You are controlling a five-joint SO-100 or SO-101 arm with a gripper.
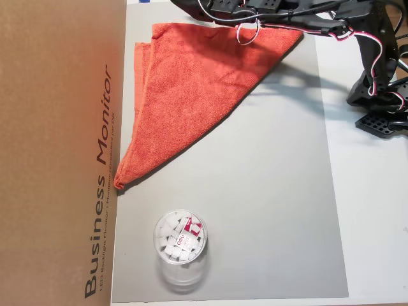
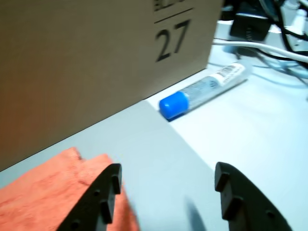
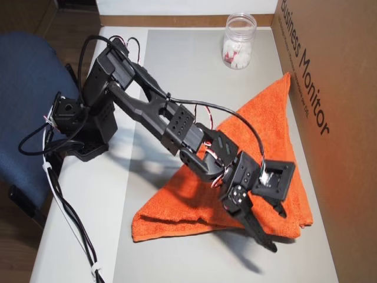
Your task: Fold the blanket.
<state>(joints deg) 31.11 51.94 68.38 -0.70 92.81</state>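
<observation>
- A grey mat (image 1: 268,210) covers a white tabletop, with a big brown cardboard box (image 1: 57,153) printed "Business Monitor" standing along one edge.
- The blanket (image 1: 197,83) lies on the mat folded into a triangle, one long edge running beside the box, and one tip pointing toward a clear jar (image 1: 180,245) of white pieces.
- In an overhead view the arm (image 3: 159,115) reaches out from its base beside a blue chair (image 3: 29,88), stretched low and long across the blanket.
- The gripper (image 3: 274,227) hangs over the blanket's corner nearest the box, fingers spread apart, nothing between them.
- The wrist view alone shows a blue-capped tube (image 2: 202,89) lying on the table past the mat's edge, the box's "27" marking, and the blanket's edge (image 2: 53,192) under one finger.
</observation>
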